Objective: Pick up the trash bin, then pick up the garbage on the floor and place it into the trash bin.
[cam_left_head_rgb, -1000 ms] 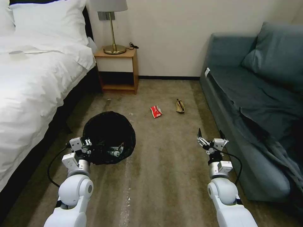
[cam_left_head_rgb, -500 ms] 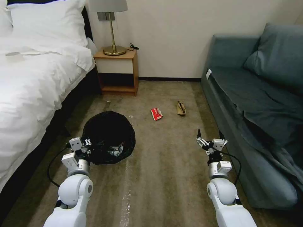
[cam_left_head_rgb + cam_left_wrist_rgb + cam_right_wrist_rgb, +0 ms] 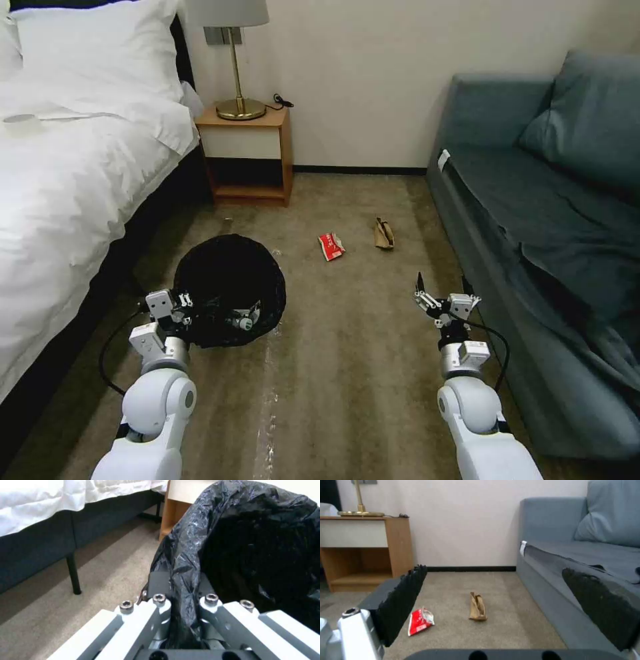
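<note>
The left gripper [image 3: 190,308] pinches the trash bin [image 3: 230,290] by its rim. The right gripper [image 3: 443,295] hangs open and empty, with the red packet [image 3: 331,246] and brown wrapper [image 3: 383,233] on the floor ahead of it.

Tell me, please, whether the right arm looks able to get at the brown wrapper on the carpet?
Probably yes: the right claw is open and empty, with bare carpet between it and the brown wrapper.
</note>
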Robot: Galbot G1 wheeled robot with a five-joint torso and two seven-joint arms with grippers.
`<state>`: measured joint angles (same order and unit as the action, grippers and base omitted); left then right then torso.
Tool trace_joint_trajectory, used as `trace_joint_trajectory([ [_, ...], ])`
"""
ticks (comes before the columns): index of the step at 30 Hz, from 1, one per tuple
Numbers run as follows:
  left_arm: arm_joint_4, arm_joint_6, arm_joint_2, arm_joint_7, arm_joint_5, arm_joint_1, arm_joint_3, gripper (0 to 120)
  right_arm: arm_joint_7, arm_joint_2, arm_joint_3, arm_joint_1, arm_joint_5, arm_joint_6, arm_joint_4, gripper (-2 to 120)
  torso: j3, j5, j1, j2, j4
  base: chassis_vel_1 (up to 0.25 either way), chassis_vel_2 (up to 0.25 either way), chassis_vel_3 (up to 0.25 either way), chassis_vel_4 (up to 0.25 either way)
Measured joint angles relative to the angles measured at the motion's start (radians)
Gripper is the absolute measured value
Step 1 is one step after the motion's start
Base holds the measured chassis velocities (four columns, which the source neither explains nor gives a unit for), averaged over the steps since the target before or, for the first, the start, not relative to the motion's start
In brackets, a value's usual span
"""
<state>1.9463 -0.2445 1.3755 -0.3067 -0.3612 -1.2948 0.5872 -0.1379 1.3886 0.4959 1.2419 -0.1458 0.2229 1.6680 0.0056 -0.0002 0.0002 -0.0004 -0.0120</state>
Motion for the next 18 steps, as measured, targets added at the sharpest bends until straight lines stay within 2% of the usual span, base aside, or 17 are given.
trace_joint_trajectory([
  [18, -0.001, 0.004, 0.006, 0.006, 0.003, -0.004, 0.008, 4, 0.017, 0.002, -0.014, 0.013, 0.006, 0.010, -0.017, 100, 0.000, -0.0001, 0.000, 0.000, 0.0000, -0.066, 0.071, 0.069, -0.070],
])
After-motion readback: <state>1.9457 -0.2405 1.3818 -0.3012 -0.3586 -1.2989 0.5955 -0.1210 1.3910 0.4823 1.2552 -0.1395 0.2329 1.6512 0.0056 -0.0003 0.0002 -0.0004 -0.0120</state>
